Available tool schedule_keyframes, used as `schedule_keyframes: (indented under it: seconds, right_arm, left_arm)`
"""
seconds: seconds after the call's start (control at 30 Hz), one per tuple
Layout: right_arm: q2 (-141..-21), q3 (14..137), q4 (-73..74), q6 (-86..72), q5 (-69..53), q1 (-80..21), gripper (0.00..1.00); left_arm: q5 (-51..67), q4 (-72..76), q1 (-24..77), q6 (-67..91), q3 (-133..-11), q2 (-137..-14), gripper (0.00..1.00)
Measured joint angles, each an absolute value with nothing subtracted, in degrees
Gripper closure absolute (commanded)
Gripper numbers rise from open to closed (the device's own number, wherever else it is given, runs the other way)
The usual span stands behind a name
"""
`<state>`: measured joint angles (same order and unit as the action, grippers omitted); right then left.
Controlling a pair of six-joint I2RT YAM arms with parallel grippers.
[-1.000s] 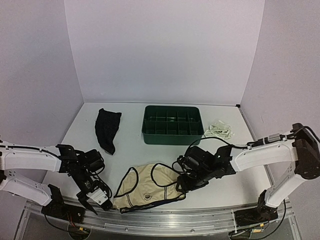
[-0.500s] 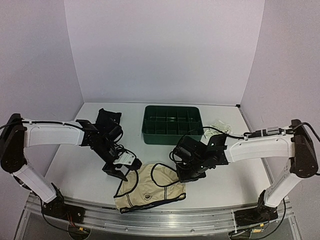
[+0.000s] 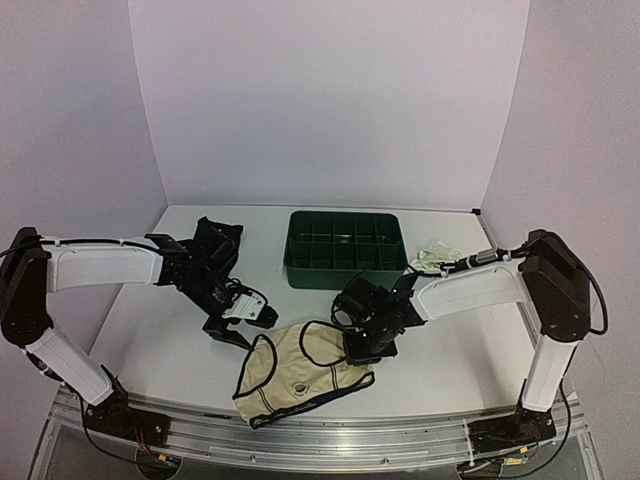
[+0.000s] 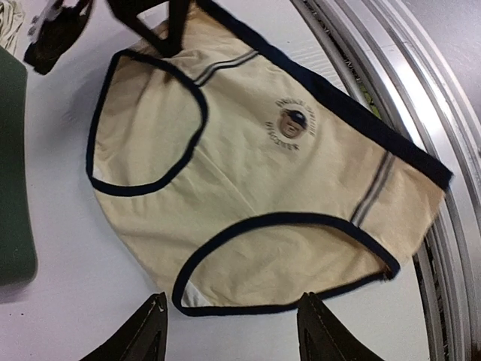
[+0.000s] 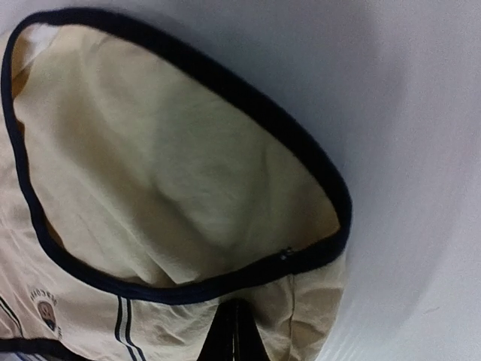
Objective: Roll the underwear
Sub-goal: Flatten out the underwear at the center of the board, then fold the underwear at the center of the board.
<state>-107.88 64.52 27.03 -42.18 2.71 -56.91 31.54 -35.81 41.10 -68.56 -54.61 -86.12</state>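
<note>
The cream underwear (image 3: pixel 297 375) with black edge trim lies flat near the table's front edge; it fills the left wrist view (image 4: pixel 248 173) and the right wrist view (image 5: pixel 173 173). My right gripper (image 3: pixel 356 349) (image 5: pixel 237 329) is shut on its right side, pinching wrinkled cloth just below a leg-opening trim. Just left of the garment my left gripper (image 3: pixel 243 330) (image 4: pixel 234 331) hangs open, its fingers (image 4: pixel 152 325) straddling bare table beside the nearest leg opening. The black underwear (image 3: pixel 214 238) lies at the back left, partly behind the left arm. A bundle of white cord (image 3: pixel 438 258) sits at the back right.
A green divided tray (image 3: pixel 345 248) stands at the back centre. The metal rail (image 3: pixel 320 440) (image 4: pixel 421 90) runs along the front edge, close to the cream garment's waistband. White walls enclose the table on three sides.
My right gripper has closed on the cream underwear and shifted it slightly. The left arm swung from the front edge up to the garment's left side.
</note>
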Motion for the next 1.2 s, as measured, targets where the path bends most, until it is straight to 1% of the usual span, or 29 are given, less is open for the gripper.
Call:
schedule_keyframes:
  seconds: [0.07,0.13,0.3,0.37,0.43,0.5,0.57,0.63,0.73,0.8,0.87,0.93,1.0,1.2]
  right_arm:
    - [-109.52,66.83,27.59,-37.89,2.76,-53.97,0.97]
    - [-112.78,71.71,28.64,-31.79,3.39,-51.78,0.95]
    - [-121.72,85.97,31.55,-17.78,4.91,-50.26,0.88]
    - [-123.2,89.89,32.97,-13.81,4.86,-50.59,0.8]
    - [-122.15,91.06,34.05,-11.16,5.08,-51.35,0.67]
    - [-119.19,90.33,34.93,-8.94,5.87,-52.71,0.57]
    - [-114.57,88.26,35.57,-7.19,7.52,-55.03,0.52]
    - [-108.75,85.33,35.58,-5.89,8.98,-58.77,0.49]
    - [-100.99,80.32,32.84,-3.06,9.83,-66.79,0.47]
    - [-98.25,75.59,28.35,0.89,10.27,-72.81,0.46]
    - [-97.66,71.06,23.63,5.2,10.36,-78.43,0.48]
    - [-99.47,67.56,20.41,9.14,9.6,-83.13,0.52]
    - [-102.28,66.76,19.02,11.54,8.7,-85.34,0.57]
    - [-110.96,68.71,15.13,15.82,8.36,-86.02,0.63]
  left_arm:
    - [31.86,-36.2,41.08,-69.93,-52.95,-83.88,0.41]
    - [32.21,-36.47,41.1,-70.97,-51.72,-82.26,0.41]
    - [32.79,-37.47,41.1,-72.17,-50.53,-81.4,0.41]
    - [32.86,-37.62,41.1,-72.17,-50.33,-81.38,0.4]
    - [32.89,-37.56,41.09,-72.24,-49.96,-81.21,0.4]
    - [32.88,-37.44,41.04,-72.81,-49.37,-80.84,0.39]
    - [32.84,-37.24,40.88,-74.05,-48.2,-80.29,0.39]
    - [32.8,-36.67,40.5,-75.41,-46.89,-80.28,0.39]
    - [32.75,-36.04,39.51,-77.1,-46.26,-81.73,0.39]
    - [32.68,-34.64,38.6,-78.39,-46.26,-83.63,0.4]
    - [32.42,-33.37,37.68,-80.12,-46.26,-85.45,0.4]
    - [32.15,-32.33,37.04,-82.88,-46.29,-87.18,0.4]
    - [31.77,-31.91,36.66,-85.23,-46.35,-89.07,0.4]
    - [31.23,-31.91,36.58,-91.3,-48.34,-95.34,0.42]
